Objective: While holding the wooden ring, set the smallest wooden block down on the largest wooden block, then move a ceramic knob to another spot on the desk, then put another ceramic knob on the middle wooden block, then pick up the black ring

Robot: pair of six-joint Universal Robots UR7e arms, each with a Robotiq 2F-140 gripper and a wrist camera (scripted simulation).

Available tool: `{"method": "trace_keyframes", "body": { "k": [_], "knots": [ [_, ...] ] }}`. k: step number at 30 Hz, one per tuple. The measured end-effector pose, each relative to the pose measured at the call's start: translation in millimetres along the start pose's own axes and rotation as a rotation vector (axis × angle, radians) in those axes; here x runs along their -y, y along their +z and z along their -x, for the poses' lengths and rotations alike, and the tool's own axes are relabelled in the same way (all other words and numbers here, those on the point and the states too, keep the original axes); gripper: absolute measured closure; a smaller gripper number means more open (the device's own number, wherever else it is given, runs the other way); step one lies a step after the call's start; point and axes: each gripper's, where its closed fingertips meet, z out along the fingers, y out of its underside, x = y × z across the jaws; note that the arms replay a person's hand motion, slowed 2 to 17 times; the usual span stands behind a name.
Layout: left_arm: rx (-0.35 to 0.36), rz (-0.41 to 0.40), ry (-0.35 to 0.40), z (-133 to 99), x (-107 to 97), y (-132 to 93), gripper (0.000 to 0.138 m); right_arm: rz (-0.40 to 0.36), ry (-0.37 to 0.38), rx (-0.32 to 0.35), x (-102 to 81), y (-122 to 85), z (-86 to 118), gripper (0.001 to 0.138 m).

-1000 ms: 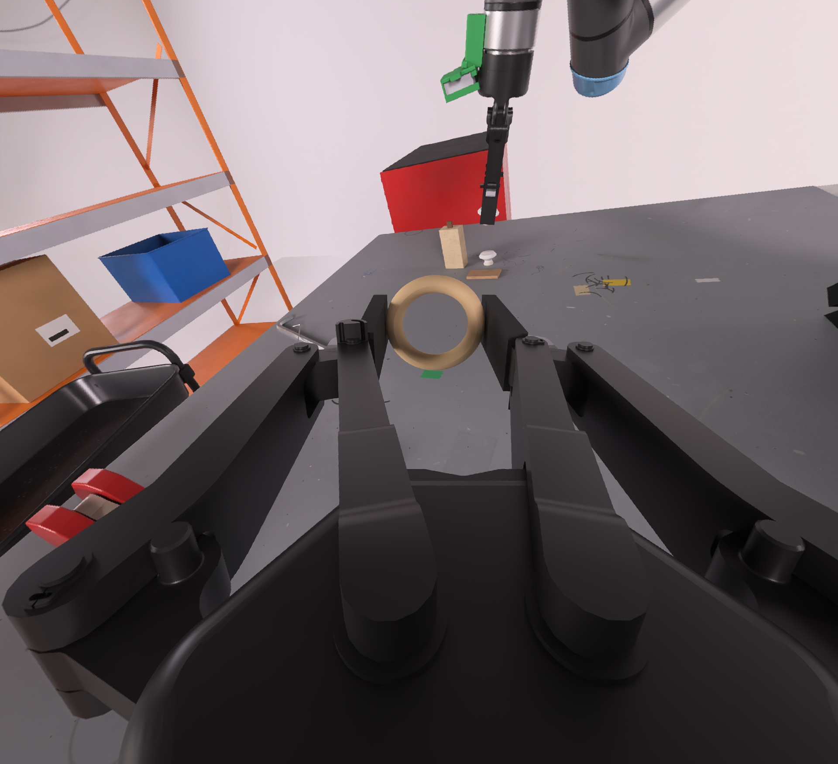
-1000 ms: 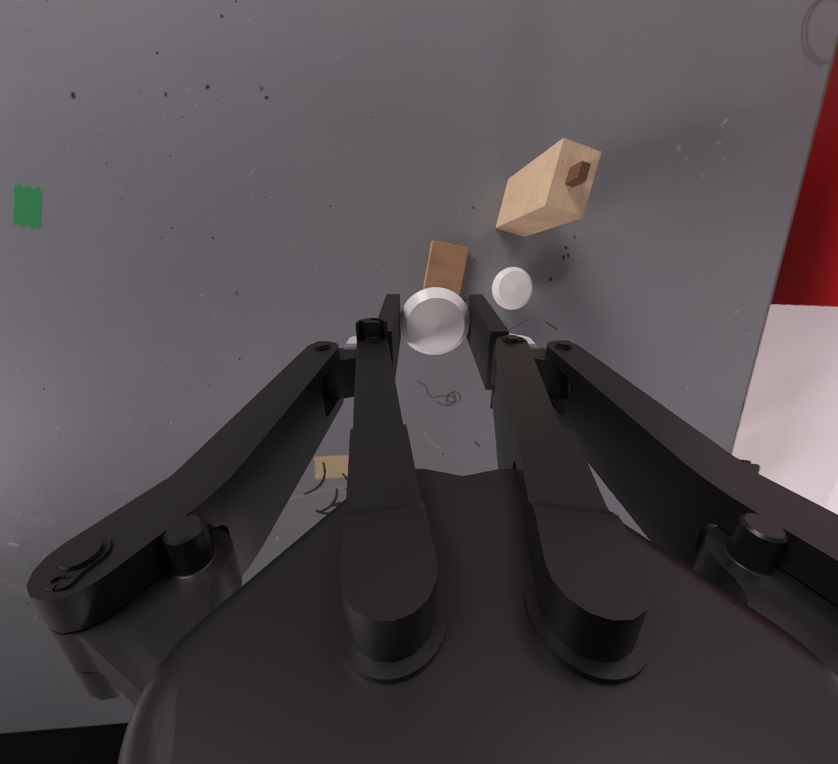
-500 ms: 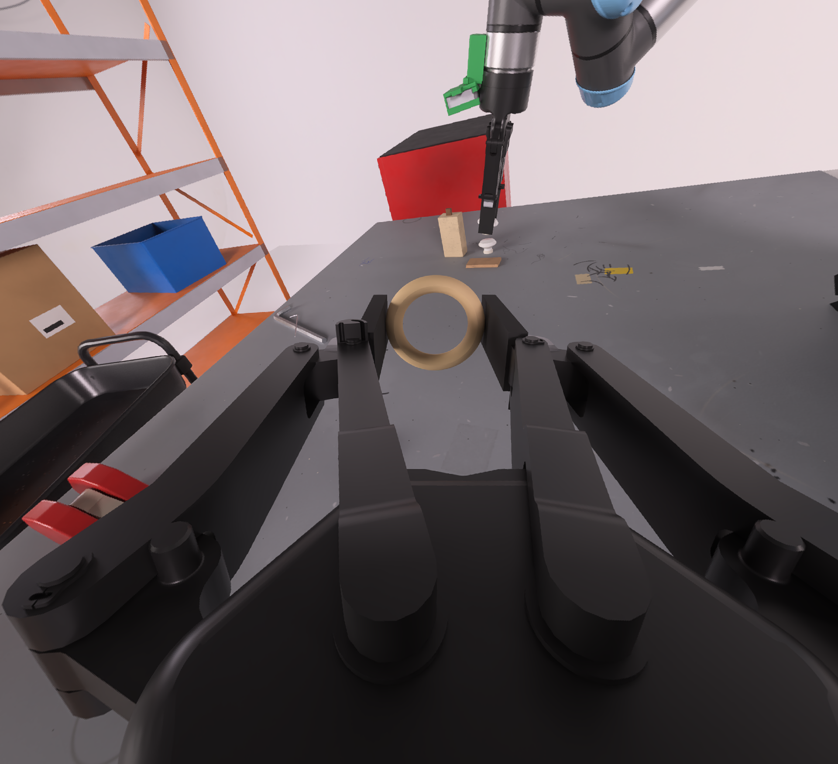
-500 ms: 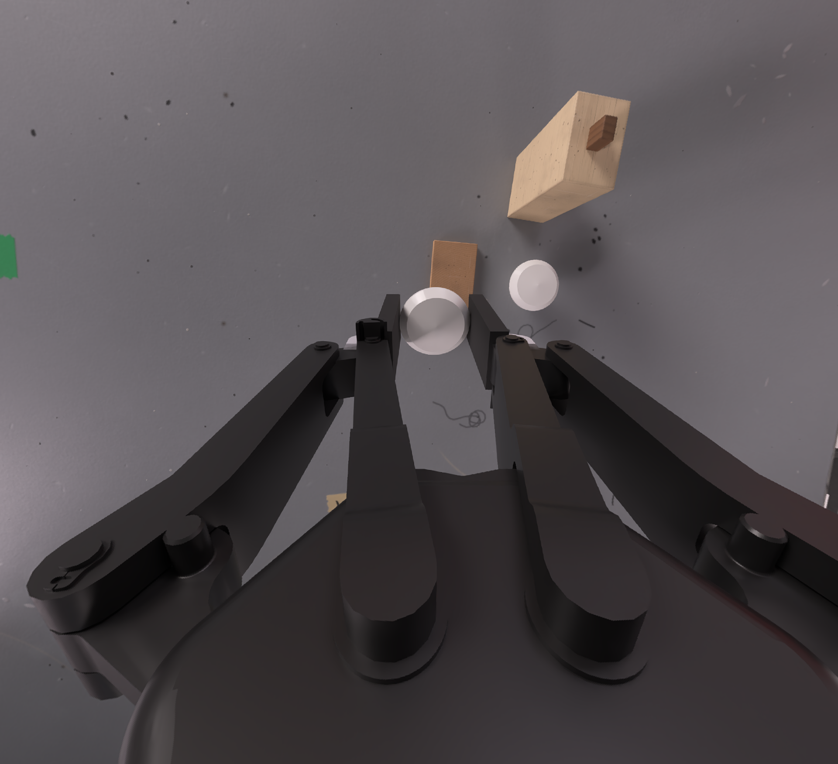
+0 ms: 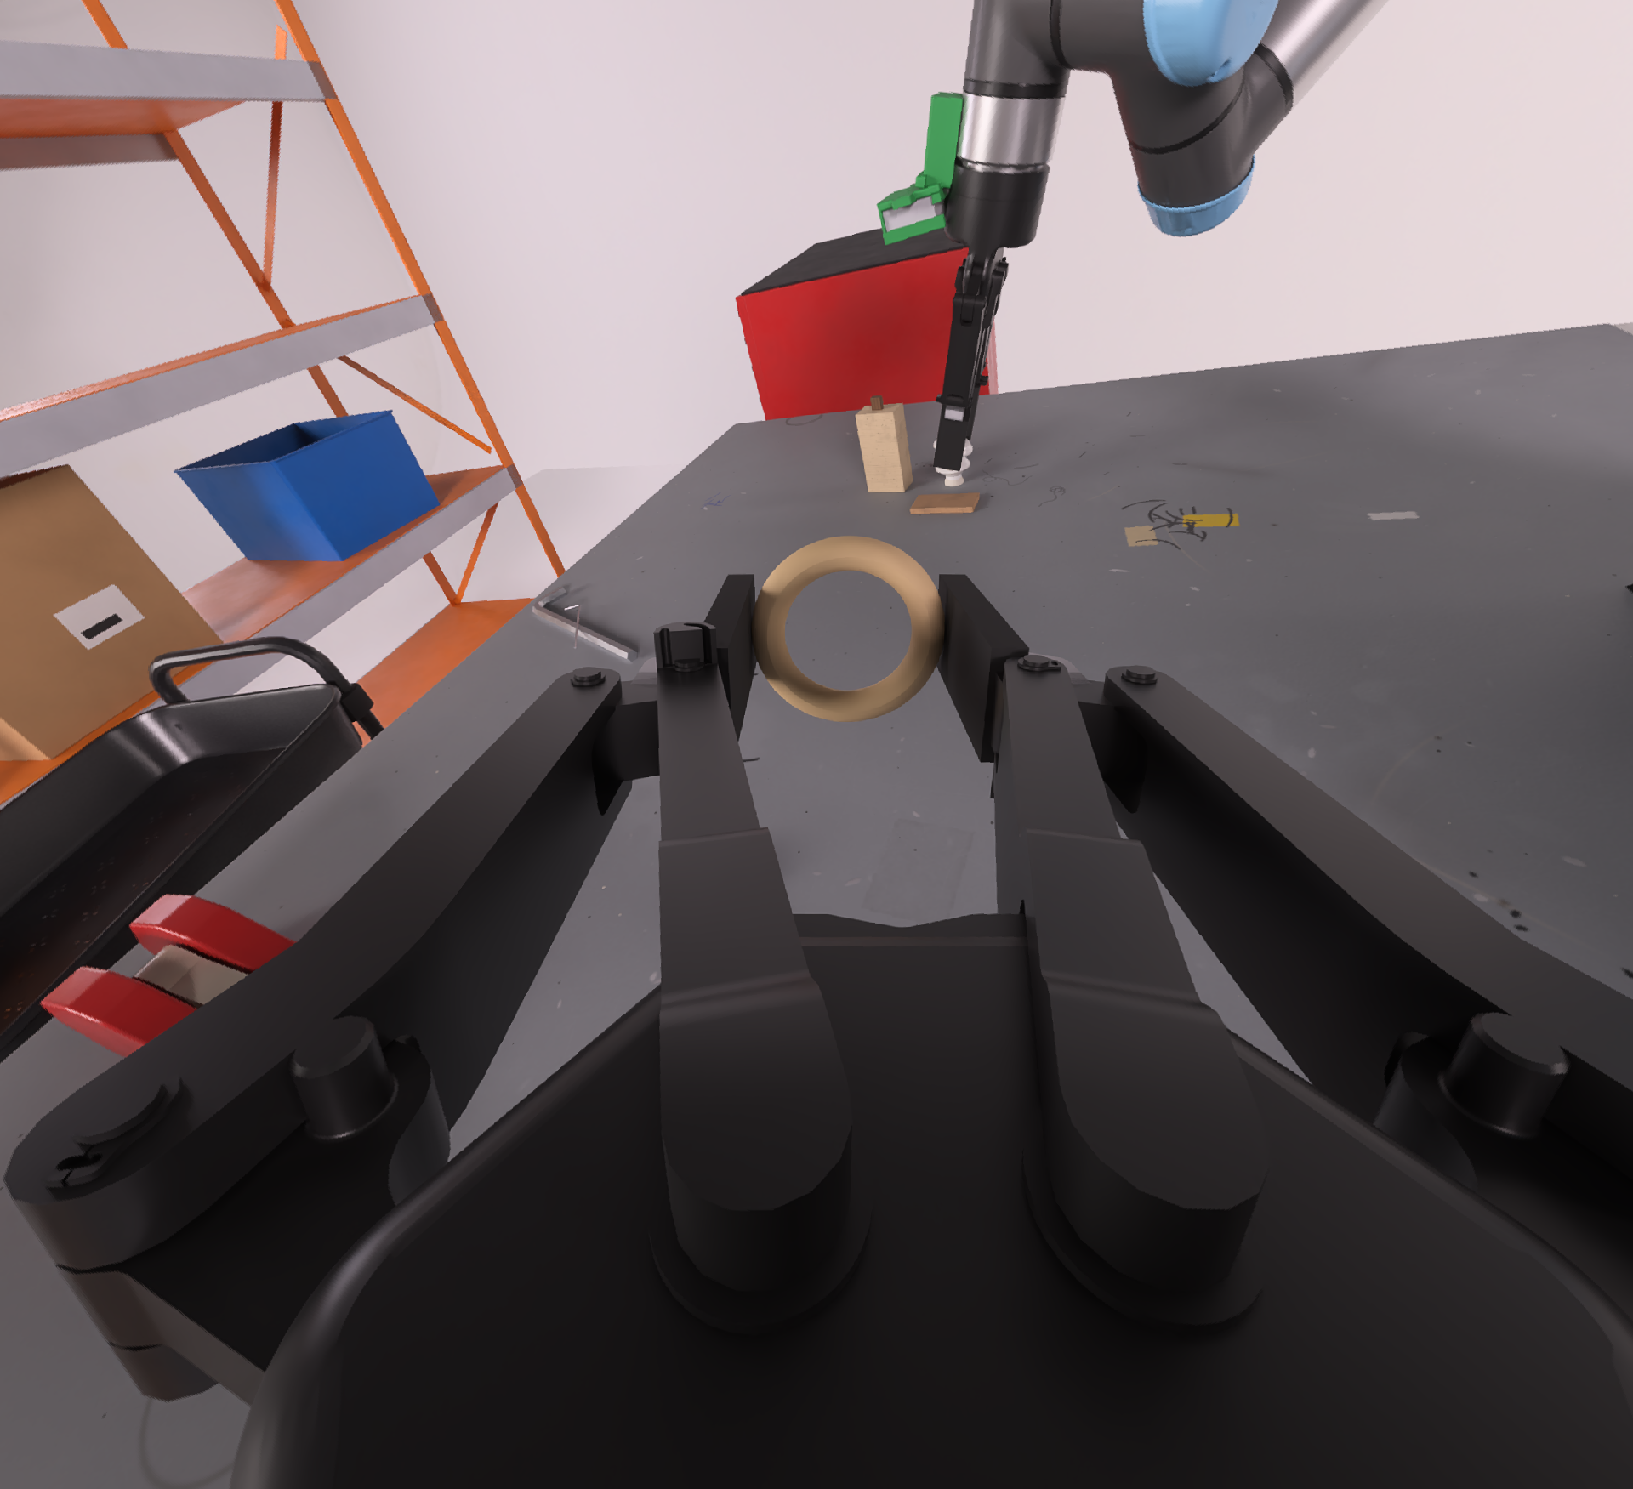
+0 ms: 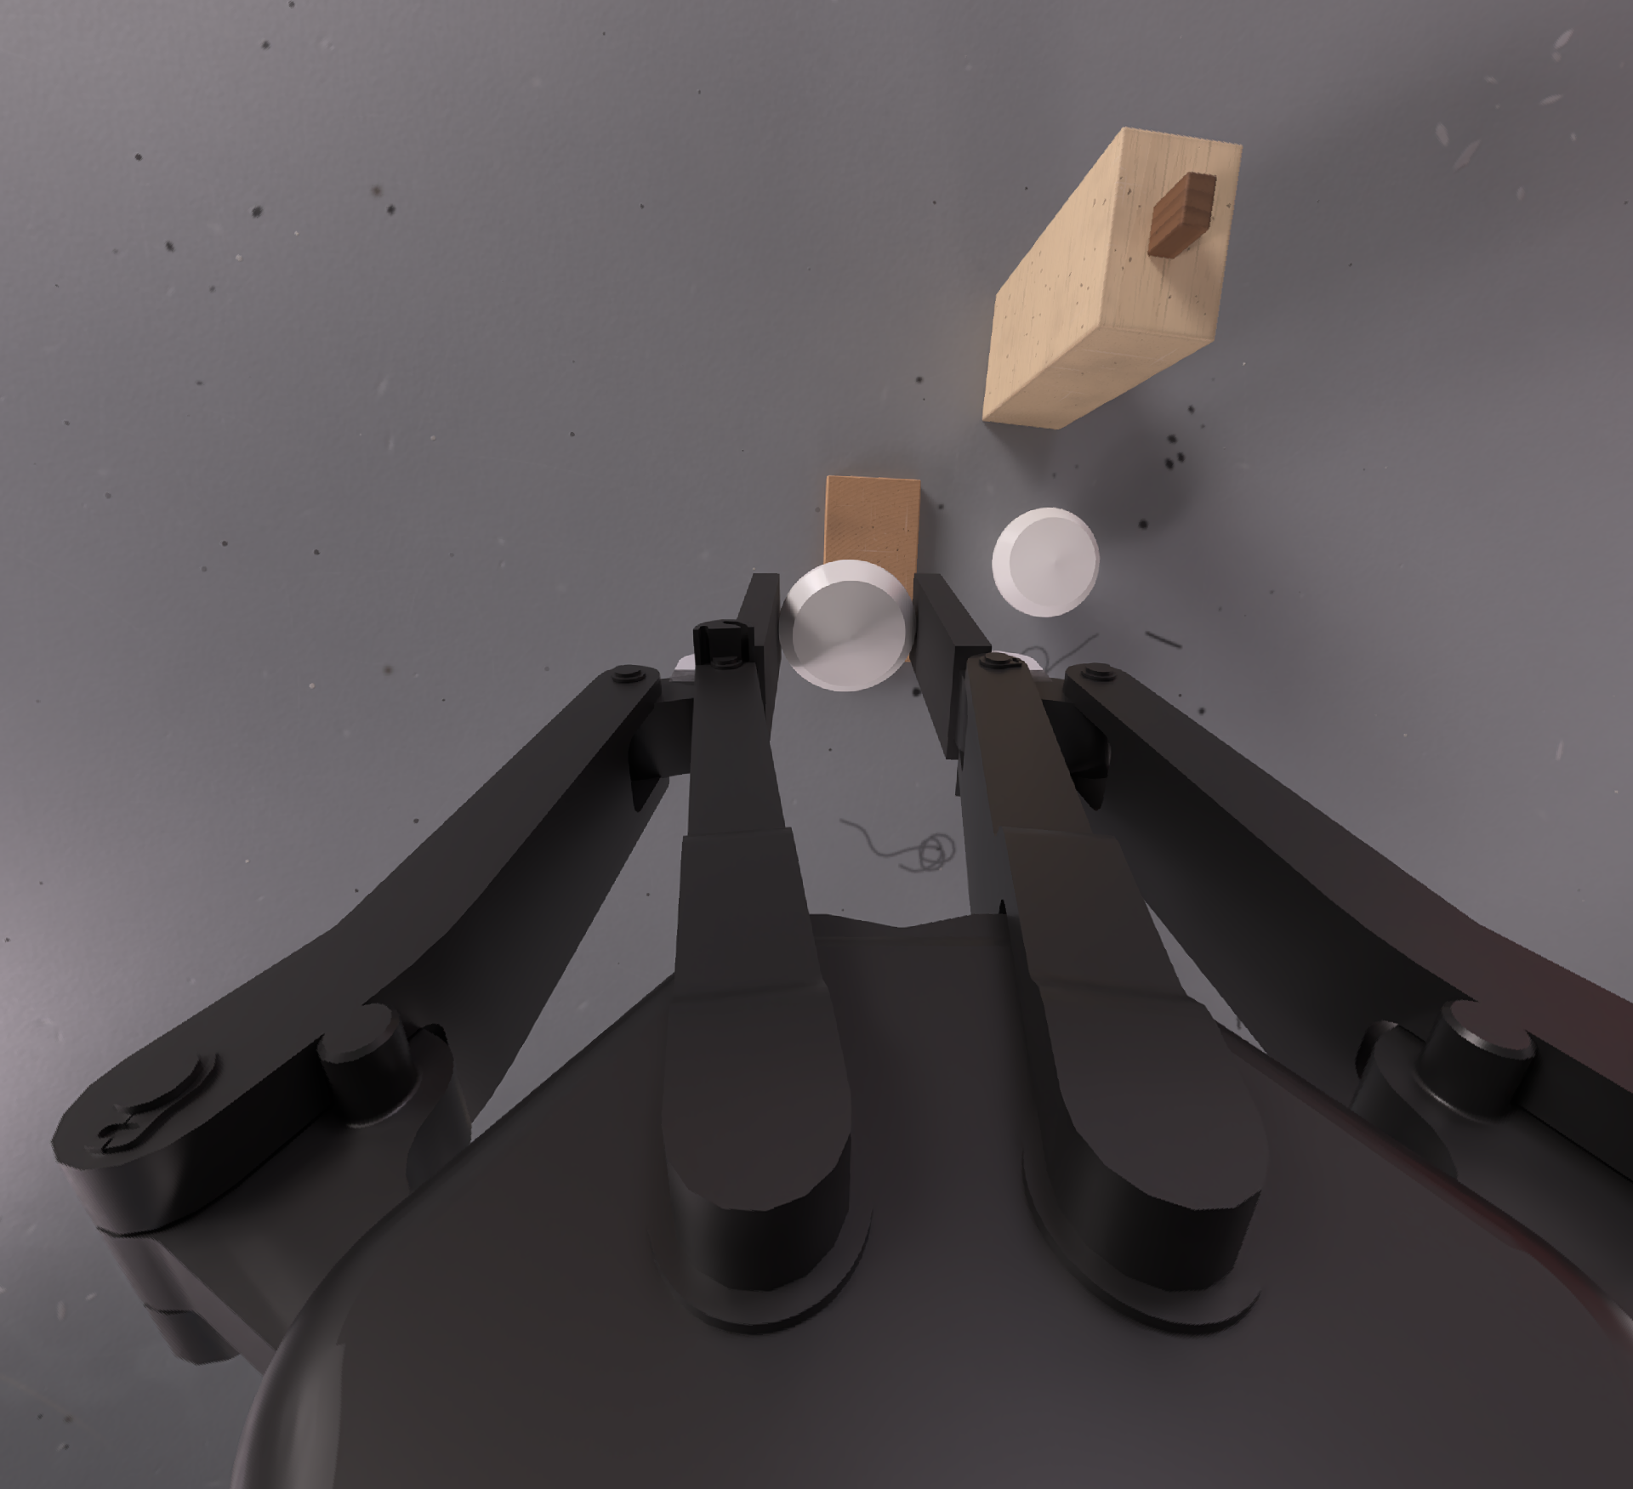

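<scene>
right tool [image 6: 846,623] | lowered with ceramic knob [image 6: 846,627] | now near middle wooden block [image 6: 870,528]

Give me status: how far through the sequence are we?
Done: smallest block sits on the largest block; left end effector grips the wooden ring. One knob stands on the desk; whether it was relocated isn't checkable. In hand: right end effector holds a knob over the middle block. Left: release it, black ring.

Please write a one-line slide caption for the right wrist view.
Right gripper holds a ceramic knob above the flat wooden block, beside a second knob.
</scene>
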Motion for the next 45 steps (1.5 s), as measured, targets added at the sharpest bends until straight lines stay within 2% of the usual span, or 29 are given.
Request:
{"method": "trace_keyframes", "body": {
  "k": [15,45],
  "knots": [
    [-0.007,0.013,-0.001,-1,-3,4,0.084,0.001,0.005,0.003,-5.2,17,0,0.099],
    [-0.011,0.029,0.005,-2,-5,6,0.084,-0.001,0.031,0.02,-7.6,34,-2,0.099]
  ]
}}
